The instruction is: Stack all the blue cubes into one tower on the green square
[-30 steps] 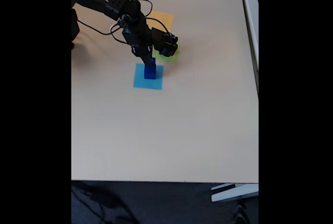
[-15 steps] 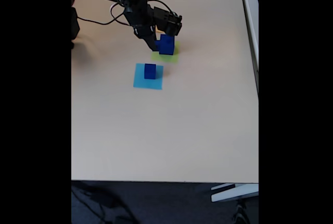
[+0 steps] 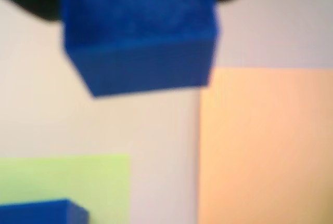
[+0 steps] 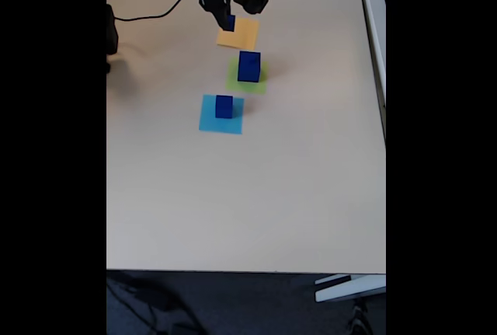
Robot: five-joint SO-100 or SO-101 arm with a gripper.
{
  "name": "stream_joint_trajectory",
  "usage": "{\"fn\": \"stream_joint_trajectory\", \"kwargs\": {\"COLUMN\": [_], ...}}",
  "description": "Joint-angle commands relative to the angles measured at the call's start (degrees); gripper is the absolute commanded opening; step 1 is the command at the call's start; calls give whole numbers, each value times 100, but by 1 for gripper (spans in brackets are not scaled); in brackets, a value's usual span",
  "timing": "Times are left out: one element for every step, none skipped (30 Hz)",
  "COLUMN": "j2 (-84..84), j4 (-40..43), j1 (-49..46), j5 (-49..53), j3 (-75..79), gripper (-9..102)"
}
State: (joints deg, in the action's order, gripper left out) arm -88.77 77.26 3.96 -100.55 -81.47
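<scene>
Your gripper (image 4: 228,19) grasps a small blue cube (image 3: 139,37) above the orange-yellow square (image 4: 238,33), near the green square (image 4: 247,78).

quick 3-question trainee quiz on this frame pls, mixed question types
1. True or false: in the fixed view, a blue cube stands on the green square.
2. Multiple choice: in the fixed view, what does the gripper hold between its jaws? A) nothing B) a small blue cube C) the orange-yellow square
3. Short answer: in the fixed view, which patch carries the cube nearest the table's front edge?

Key: 1 true. 2 B; the wrist view shows that cube close up, above the table. 3 the light blue square.
</scene>
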Motion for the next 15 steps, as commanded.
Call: {"fn": "stream_joint_trajectory", "kwargs": {"j2": [158, 264, 387, 554, 694, 800, 958, 1099, 1204, 1318, 1406, 1485, 1538, 1547, 1547], "j4": [-264, -343, -387, -413, -510, -606, -650, -694, -738, -738, -729, -729, -729, -729, -729], "j1": [237, 308, 369, 422, 466, 501, 545, 580, 624, 668, 703, 721, 747, 782, 817], "j5": [-185, -237, -308, -360, -360, -360, -369, -369, -404, -439, -457, -466, -501, -571, -606], "j3": [352, 369, 404, 492, 527, 536, 642, 721, 782, 879, 967, 1055, 1107, 1116, 1125], "gripper": [0, 0, 0, 0, 0, 0, 0, 0, 0, 0, 0, 0, 0, 0, 0]}}
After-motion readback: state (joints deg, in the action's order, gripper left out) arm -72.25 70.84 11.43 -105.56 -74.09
